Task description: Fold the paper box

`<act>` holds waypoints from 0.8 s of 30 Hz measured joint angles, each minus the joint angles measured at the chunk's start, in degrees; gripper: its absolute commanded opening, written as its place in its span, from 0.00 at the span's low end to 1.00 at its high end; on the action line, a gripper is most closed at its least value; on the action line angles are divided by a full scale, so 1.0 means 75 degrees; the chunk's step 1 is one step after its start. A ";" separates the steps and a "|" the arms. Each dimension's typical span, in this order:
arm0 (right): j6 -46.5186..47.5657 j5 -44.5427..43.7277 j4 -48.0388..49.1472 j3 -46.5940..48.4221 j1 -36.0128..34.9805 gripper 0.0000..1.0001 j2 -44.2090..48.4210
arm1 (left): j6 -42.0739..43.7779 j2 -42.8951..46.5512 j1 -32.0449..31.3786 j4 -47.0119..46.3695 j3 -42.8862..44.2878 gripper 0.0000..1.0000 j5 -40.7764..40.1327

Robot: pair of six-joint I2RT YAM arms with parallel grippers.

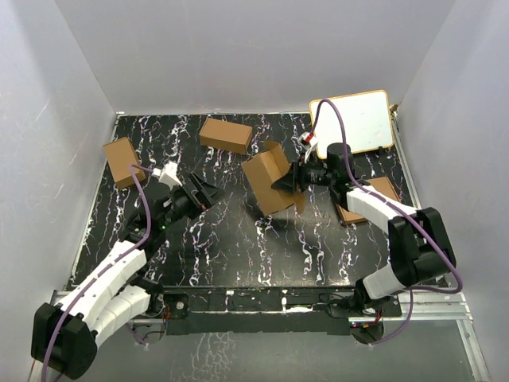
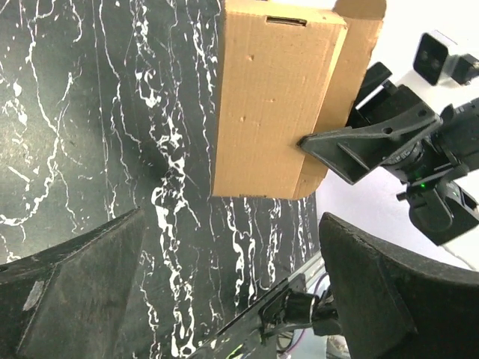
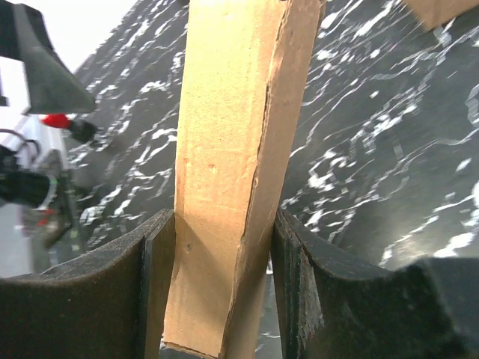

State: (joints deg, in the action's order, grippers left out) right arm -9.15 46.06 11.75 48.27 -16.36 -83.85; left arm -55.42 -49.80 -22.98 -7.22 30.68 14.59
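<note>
While the right gripper (image 1: 288,184) reaches in from the right of the top view, it pinches the paper box (image 1: 265,185), which stands tilted just right of the frame's centre over the black marbled table (image 1: 238,247). The box is a partly formed carton with one flap sticking up toward the upper right; whether its lower edge rests on the table I cannot tell.

In the right wrist view both dark fingers (image 3: 112,299) press against opposite faces of the narrow brown panel rising between them, and its seam edge looks creased and rough. The left wrist view shows the box at upper centre, a flat face with a small slot near its top edge, and the other arm's finger meets its right edge.

The left gripper (image 1: 210,196) sits left of centre in the top view, apart from the box, jaws spread wide with nothing between them.

Two shorter brown cartons lie toward the upper left, one (image 1: 123,161) by the table's left edge, the other (image 1: 226,134) near the back edge. A white board (image 1: 354,123) with a wooden rim lies at upper right, and a flat brown pile of sheets (image 1: 386,189) lies below it, partly covered by the right arm.
</note>
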 measured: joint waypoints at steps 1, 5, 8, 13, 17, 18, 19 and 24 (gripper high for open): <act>-0.0423 0.0189 0.0291 -0.0125 0.0020 0.50 -0.0119 | 0.0058 0.0015 0.0000 -0.0047 -0.0079 0.97 0.0052; -0.1967 0.0656 0.1332 -0.0670 0.0041 0.50 -0.0603 | 0.0108 0.0012 0.0000 -0.0207 -0.0402 0.97 0.0216; -0.2900 0.0828 0.1918 -0.0935 0.0038 0.50 -0.1000 | 0.0102 -0.0006 0.0000 -0.0245 -0.0592 0.97 0.0289; -0.4138 0.0935 0.2900 -0.1093 0.0041 0.50 -0.1673 | 0.0064 -0.0195 0.0000 -0.0353 -0.0609 0.96 0.0358; -0.4803 0.0970 0.3351 -0.1172 0.0041 0.50 -0.2218 | 0.0052 -0.0577 0.0000 -0.0364 -0.0606 0.95 0.0405; -0.4916 0.0970 0.3456 -0.1172 0.0029 0.50 -0.2366 | 0.0050 -0.0702 0.0000 -0.0350 -0.0606 0.94 0.0411; -0.5010 0.0968 0.3480 -0.1172 0.0006 0.50 -0.2465 | 0.0050 -0.0828 0.0000 -0.0338 -0.0606 0.94 0.0420; -0.5109 0.0866 0.3494 -0.1172 -0.0262 0.51 -0.2672 | 0.0009 -0.1323 -0.0006 -0.0280 -0.0574 0.92 0.0434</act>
State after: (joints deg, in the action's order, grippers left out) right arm -47.46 52.56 37.95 39.48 -18.33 -103.90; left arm -55.35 -59.72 -23.03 -9.32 26.37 17.85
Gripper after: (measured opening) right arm 0.523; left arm 0.933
